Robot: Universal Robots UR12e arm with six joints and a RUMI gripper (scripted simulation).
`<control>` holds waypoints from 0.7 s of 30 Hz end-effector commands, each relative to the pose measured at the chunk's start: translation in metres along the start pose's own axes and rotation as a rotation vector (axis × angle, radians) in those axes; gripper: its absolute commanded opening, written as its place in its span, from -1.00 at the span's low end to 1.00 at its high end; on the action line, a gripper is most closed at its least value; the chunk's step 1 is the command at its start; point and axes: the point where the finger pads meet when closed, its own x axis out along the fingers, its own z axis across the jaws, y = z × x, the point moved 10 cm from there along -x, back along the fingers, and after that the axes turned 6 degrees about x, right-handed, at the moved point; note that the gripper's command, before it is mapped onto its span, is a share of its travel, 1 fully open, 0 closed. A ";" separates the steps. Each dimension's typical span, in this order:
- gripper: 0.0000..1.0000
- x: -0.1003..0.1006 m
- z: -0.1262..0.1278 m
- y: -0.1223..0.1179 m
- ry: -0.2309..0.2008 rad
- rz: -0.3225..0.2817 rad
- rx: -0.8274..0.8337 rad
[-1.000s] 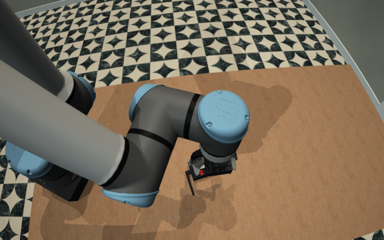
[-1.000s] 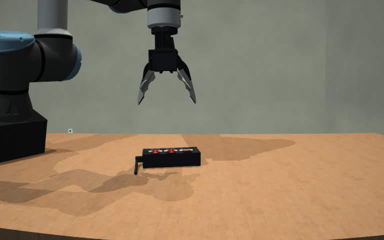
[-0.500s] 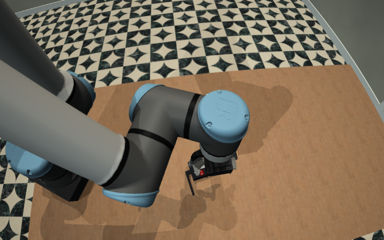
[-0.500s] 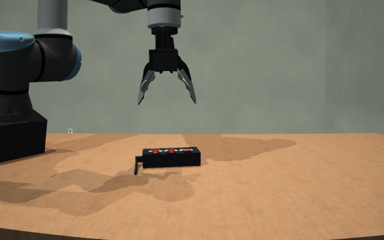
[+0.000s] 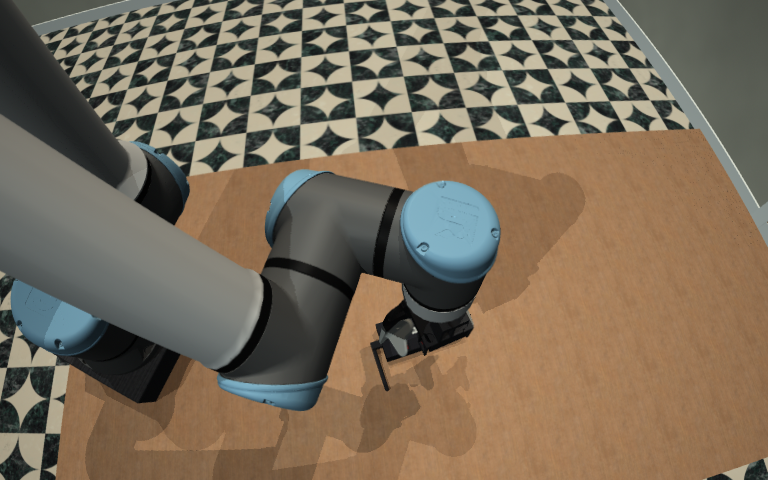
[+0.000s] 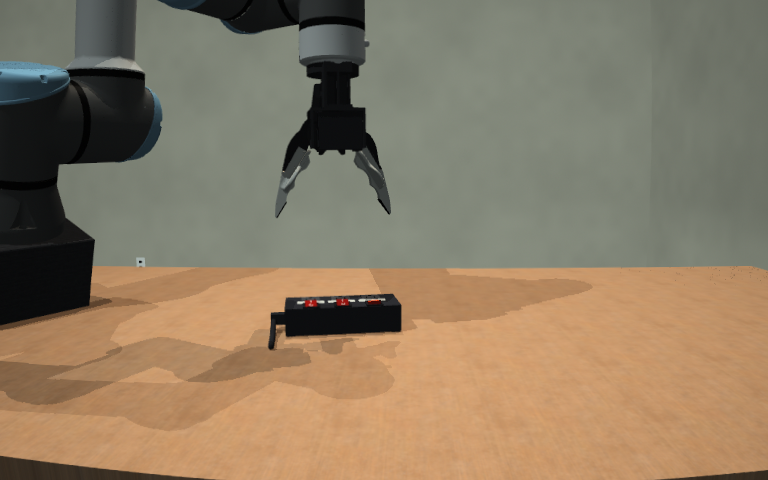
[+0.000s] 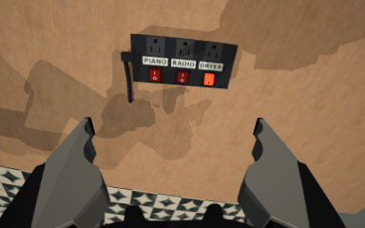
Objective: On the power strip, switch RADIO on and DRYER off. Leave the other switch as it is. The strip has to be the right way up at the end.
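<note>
A black power strip [image 7: 182, 61] lies face up on the wooden table, with three sockets and labels PIANO, RADIO and DRYER. The PIANO switch [image 7: 154, 75] and the RADIO switch [image 7: 182, 77] are dark red. The DRYER switch [image 7: 209, 79] glows bright orange. A short black cable stub [image 7: 127, 78] sticks out at the PIANO end. The strip also shows in the exterior view [image 6: 342, 314], and is mostly hidden under the wrist in the top view [image 5: 424, 336]. My gripper [image 6: 333, 212] hangs open and empty well above the strip, pointing down.
The robot base [image 6: 39, 271] stands at the table's left. The arm's elbow and forearm [image 5: 169, 283] reach over the table's left half. A checkered floor [image 5: 368, 67] lies beyond the table's far edge.
</note>
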 end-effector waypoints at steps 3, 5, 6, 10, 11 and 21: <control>1.00 0.011 0.002 0.004 -0.002 -0.001 -0.299; 1.00 0.014 0.003 0.004 -0.002 -0.002 -0.388; 1.00 0.016 0.003 0.005 -0.002 -0.002 -0.434; 1.00 0.019 0.004 0.006 -0.001 -0.002 -0.521; 1.00 0.021 0.003 0.006 -0.001 -0.002 -0.573; 1.00 0.040 0.006 0.010 0.005 -0.002 -1.012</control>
